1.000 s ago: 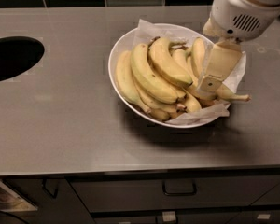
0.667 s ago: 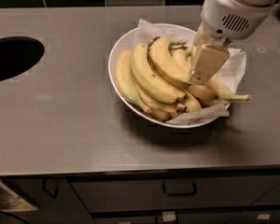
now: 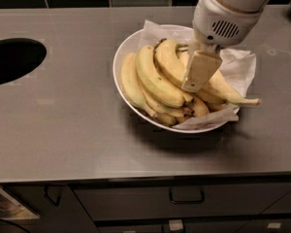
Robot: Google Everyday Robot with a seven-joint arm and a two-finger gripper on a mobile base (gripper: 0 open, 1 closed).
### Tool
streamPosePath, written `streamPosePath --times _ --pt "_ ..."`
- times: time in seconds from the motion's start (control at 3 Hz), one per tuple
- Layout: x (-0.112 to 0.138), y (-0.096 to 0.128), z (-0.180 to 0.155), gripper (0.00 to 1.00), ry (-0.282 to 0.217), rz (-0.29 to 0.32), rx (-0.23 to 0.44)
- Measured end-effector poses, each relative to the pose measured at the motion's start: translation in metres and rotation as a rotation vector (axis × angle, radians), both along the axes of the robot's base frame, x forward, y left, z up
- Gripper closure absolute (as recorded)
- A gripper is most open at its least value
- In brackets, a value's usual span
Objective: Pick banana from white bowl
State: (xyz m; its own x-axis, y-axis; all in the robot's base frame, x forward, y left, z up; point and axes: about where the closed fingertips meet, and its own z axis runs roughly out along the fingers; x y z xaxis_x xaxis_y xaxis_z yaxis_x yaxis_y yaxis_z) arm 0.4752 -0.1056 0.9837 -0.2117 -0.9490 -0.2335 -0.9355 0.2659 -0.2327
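The white bowl (image 3: 120, 57), lined with crumpled white paper (image 3: 240, 64), stands on the grey counter and holds several yellow bananas. The plump, strongly curved banana (image 3: 169, 66) lies near the middle of the pile, its dark tip toward the back. My gripper (image 3: 198, 75) hangs from the white arm at the top right. It is down over the middle of the bowl, right beside that banana's right edge and in front of the bananas behind it. A longer banana with a pointed stem (image 3: 230, 95) sticks out to the right.
A dark round opening (image 3: 9, 59) is cut into the counter at the left. Black wall tiles run along the back. Below the counter's front edge is a drawer with a handle (image 3: 186, 196).
My gripper has moved left, from the right side of the bowl to over the middle of the banana pile. The bananas and bowl have not moved.
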Motion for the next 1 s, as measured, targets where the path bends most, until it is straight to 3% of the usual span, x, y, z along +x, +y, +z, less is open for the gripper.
streamPosePath --times 0.33,1.0 --pt "-0.0005 0.0064 -0.0056 0.42 0.015 -0.014 0.011" --pt "-0.0020 0.0079 -0.0037 0.46 -0.020 -0.072 -0.038"
